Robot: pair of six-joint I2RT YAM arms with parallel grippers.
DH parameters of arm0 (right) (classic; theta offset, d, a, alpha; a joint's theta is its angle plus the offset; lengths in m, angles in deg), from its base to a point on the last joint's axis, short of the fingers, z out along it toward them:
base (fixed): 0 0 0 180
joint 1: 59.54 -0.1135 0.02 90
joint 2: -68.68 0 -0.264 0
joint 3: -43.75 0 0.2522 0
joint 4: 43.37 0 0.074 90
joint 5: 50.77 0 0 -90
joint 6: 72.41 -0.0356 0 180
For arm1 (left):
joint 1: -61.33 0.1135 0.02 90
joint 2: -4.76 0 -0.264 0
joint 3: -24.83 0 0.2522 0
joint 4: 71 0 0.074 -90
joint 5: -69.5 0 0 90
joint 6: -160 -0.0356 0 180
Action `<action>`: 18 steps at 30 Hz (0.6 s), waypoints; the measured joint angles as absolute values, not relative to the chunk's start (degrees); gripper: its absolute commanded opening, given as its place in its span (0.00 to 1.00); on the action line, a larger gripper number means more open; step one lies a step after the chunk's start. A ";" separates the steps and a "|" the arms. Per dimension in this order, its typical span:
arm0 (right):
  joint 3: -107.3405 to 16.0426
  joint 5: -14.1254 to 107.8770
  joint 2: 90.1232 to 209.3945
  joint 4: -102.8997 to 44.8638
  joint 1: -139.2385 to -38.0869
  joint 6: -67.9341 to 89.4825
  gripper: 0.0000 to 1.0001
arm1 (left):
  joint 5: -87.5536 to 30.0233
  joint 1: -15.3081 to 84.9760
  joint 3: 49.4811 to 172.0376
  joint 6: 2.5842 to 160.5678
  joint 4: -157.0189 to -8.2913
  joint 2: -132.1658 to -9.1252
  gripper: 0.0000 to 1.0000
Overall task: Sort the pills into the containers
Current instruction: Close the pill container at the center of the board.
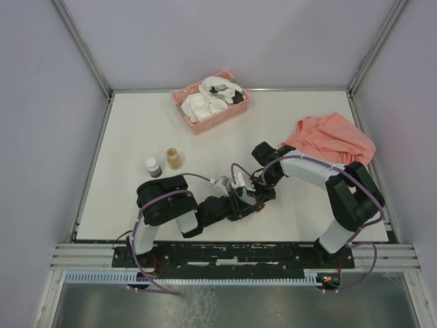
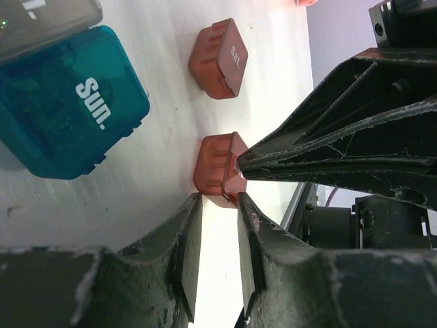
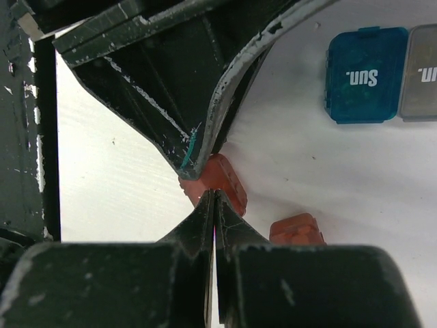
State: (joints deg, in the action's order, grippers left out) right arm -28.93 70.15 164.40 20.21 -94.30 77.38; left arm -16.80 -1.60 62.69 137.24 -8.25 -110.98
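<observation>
Left gripper [image 2: 218, 199] fills its wrist cam: jaws part-closed, tips pinching the near end of the red box [image 2: 213, 164]. It's a shallow bite on the edge only, so I read the hold as weak.

Far left on the top cam, at 10 o'clock from both grippers and well apart: pills [image 1: 175, 162], a golden fill inside the jar [image 1: 174, 155]. A white-capped jar [image 1: 152, 167] stands just beside it. None are out yet, so no spill risk.

Left wrist cam, left to right: grey box [image 2: 48, 20] and teal box [image 2: 68, 102] sit side by side at 10 o'clock from the red box, and both look closed. Sat box [image 2: 220, 58] is near, at 12 o'clock.

Right gripper [image 3: 215, 198]: jaws fully closed, holding nothing. The joined tip presses on the red box's right edge, apparently at the lid seam. Looks like a pry.

Risks:
- Tip skates off the seam (fine point on smooth plastic) and hits left's finger [image 3: 171, 116] just beside it.
- Pry load beats the shallow pinch, and the box squirts toward 12 o'clock into Sat box or rolls over.
- Lid pops suddenly, the box flips, and its opening faces the table [image 1: 136, 137].
- Both arms crowd one spot, so any drift means finger-on-finger contact.
</observation>
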 measured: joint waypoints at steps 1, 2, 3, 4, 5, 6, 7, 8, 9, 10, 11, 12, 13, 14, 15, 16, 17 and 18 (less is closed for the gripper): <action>-28.97 70.22 164.40 20.23 -94.26 77.31 0.03 | -16.93 -1.49 62.67 137.24 -8.05 -111.07 0.34; -29.04 70.41 164.38 20.34 -94.10 77.25 0.03 | -17.17 -1.41 62.67 137.24 -7.88 -111.14 0.35; -29.04 70.76 164.38 20.38 -93.97 77.25 0.03 | -17.37 -1.39 62.64 137.24 -7.83 -111.14 0.36; -29.04 71.20 164.33 20.45 -93.77 77.23 0.03 | -17.54 -1.36 62.60 137.24 -7.79 -111.14 0.37; -29.04 71.59 164.29 20.52 -93.49 77.23 0.03 | -17.63 -1.36 62.51 137.24 -7.70 -111.14 0.38; -29.04 71.73 164.25 20.56 -93.23 77.23 0.04 | -17.67 -1.36 62.40 137.22 -7.44 -111.14 0.39; -29.04 71.81 164.18 20.62 -92.90 77.23 0.04 | -17.72 -1.36 62.23 137.22 -7.20 -111.11 0.40; -29.04 71.90 163.99 20.65 -92.64 77.23 0.04 | -17.74 -1.36 62.03 137.22 -6.92 -111.09 0.41; -29.04 72.10 163.74 20.65 -92.44 77.23 0.04 | -17.76 -1.36 61.79 137.20 -6.70 -110.98 0.41; -29.04 72.29 163.37 20.65 -92.29 77.23 0.04 | -17.76 -1.36 61.59 137.20 -6.65 -110.76 0.41; -29.04 72.53 162.94 20.67 -92.11 77.23 0.03 | -17.76 -1.36 61.27 137.20 -6.70 -110.37 0.41; -29.04 72.77 162.48 20.67 -91.98 77.25 0.03 | -17.76 -1.36 60.94 137.17 -6.74 -109.80 0.41; -29.04 72.99 162.06 20.67 -91.92 77.25 0.04 | -17.76 -1.36 60.61 137.17 -6.76 -109.17 0.41; -29.04 73.26 161.73 20.67 -91.92 77.25 0.04 | -17.76 -1.36 60.31 137.17 -6.81 -108.47 0.41; -29.04 73.43 161.47 20.69 -91.92 77.25 0.04 | -17.72 -1.36 60.04 137.17 -6.83 -107.86 0.41; -29.04 73.63 161.14 20.69 -91.92 77.25 0.04 | -17.63 -1.36 59.67 137.15 -6.83 -107.09 0.41; -29.04 73.78 160.73 20.67 -91.92 77.25 0.03 | -17.61 -1.36 59.19 137.13 -6.87 -106.31 0.41; -29.04 73.85 160.27 20.67 -91.92 77.25 0.04 | -17.54 -1.36 58.58 137.13 -6.94 -105.45 0.41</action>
